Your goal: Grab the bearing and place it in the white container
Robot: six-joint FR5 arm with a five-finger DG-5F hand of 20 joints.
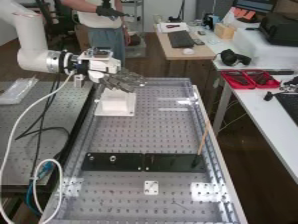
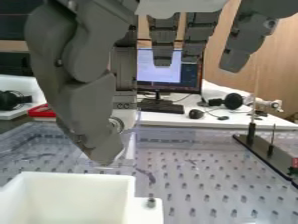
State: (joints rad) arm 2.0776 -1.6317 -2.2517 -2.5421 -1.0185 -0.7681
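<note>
Your robot's hand (image 1: 121,81) is up by the white container (image 1: 116,103), which sits on the metal bench (image 1: 163,131). In the wrist view, you can see the bearing (image 2: 117,124), a small shiny ring, pinched between the thumb (image 2: 92,107) and a finger (image 2: 124,70). Your bearing is up off the bench, close to the open container. A thin stick (image 1: 203,137) stands on a black plate (image 1: 171,164).

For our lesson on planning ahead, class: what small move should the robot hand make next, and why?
I'd ease the robot hand slightly until the bearing is squarely over the white container's opening, before any release. The bearing appears pinched against the thumb, near the container, but it does not look centred above the opening.
</note>
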